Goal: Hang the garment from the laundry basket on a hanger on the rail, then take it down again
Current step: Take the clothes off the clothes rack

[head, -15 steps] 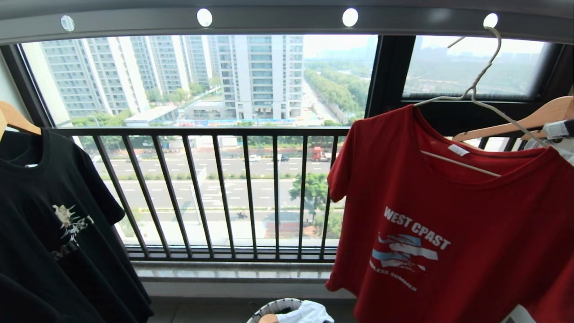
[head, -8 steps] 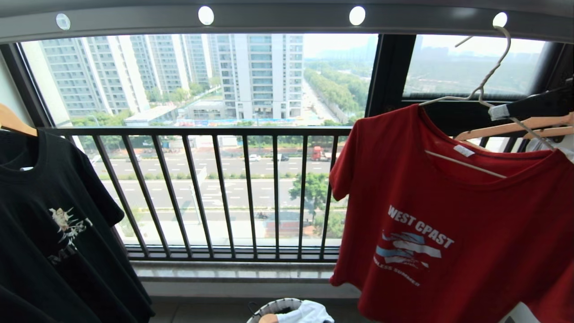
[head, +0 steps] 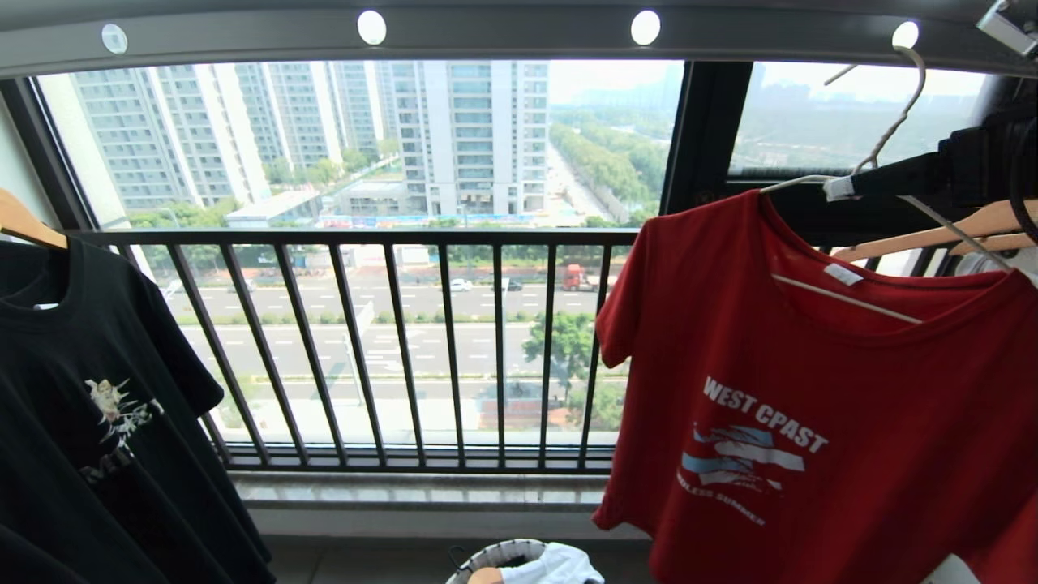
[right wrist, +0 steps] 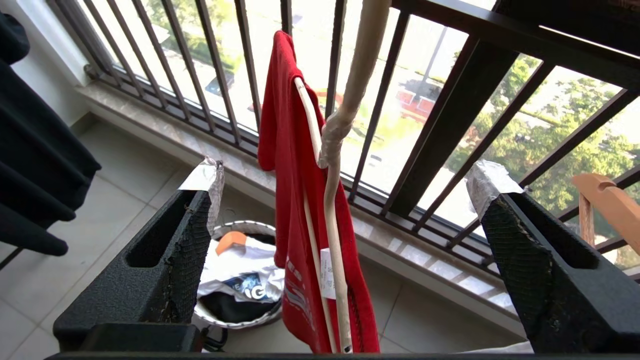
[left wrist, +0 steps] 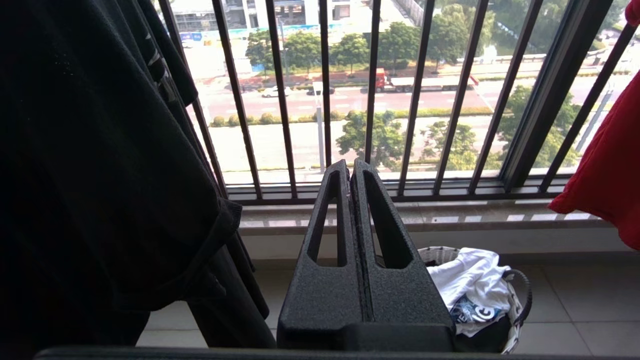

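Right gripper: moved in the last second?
Yes. The right gripper has come leftward past the wooden hanger, now open at the neck of the wire hanger.

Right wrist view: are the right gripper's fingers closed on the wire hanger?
No. The right gripper stands wide open, the hanger passing untouched between its fingers.

The right gripper (right wrist: 340, 190) is raised high at the far right of the scene, its black arm reaching in level from that side, and its two fingers (right wrist: 165, 260) stand wide apart. The left gripper (left wrist: 350, 167) hangs low on the left, its fingers pressed together and holding nothing.
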Motion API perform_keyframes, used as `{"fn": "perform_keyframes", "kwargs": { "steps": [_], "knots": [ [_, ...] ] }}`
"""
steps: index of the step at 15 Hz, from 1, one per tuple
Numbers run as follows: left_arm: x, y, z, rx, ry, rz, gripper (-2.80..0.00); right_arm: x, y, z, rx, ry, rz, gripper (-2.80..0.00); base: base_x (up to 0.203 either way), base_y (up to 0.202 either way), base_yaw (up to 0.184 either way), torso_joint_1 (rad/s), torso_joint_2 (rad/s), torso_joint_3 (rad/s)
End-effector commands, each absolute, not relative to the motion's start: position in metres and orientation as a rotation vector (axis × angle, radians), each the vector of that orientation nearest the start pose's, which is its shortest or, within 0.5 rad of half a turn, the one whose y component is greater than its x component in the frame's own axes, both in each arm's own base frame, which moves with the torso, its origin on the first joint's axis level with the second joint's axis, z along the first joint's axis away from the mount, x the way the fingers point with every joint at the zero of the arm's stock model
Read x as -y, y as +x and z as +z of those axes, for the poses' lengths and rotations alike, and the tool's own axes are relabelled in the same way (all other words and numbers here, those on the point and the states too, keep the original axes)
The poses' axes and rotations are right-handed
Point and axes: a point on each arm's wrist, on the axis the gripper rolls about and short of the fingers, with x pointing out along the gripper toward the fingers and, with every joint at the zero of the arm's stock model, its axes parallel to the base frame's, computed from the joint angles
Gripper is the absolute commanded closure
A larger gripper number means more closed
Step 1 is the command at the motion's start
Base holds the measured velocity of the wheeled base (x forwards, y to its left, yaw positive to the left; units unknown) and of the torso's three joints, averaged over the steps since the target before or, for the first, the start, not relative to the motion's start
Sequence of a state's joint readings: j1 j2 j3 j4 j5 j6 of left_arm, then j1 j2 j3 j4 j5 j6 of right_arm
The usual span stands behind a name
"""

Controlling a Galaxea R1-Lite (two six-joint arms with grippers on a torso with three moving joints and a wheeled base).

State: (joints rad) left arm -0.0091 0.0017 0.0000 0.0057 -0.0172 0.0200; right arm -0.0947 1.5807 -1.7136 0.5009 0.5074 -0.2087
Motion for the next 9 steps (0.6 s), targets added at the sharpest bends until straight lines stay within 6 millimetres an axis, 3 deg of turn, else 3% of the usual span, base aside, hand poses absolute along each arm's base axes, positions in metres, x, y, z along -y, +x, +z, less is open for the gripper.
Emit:
{"fn": "perform_keyframes", "kwargs": {
  "steps": [1,9],
  "knots": [
    [0.000,-0.023,0.075,-0.007,0.020,-0.026,0.00,0.015,0.272,0.354,-0.329,-0.085,0.448,-2.80,0.000,0.000,0.000,0.000,0.00,0.000],
    [0.000,-0.023,0.074,-0.009,0.020,-0.026,0.00,0.012,0.289,0.349,-0.306,-0.082,0.467,-2.80,0.000,0.000,0.000,0.000,0.00,0.000]
  ]
}}
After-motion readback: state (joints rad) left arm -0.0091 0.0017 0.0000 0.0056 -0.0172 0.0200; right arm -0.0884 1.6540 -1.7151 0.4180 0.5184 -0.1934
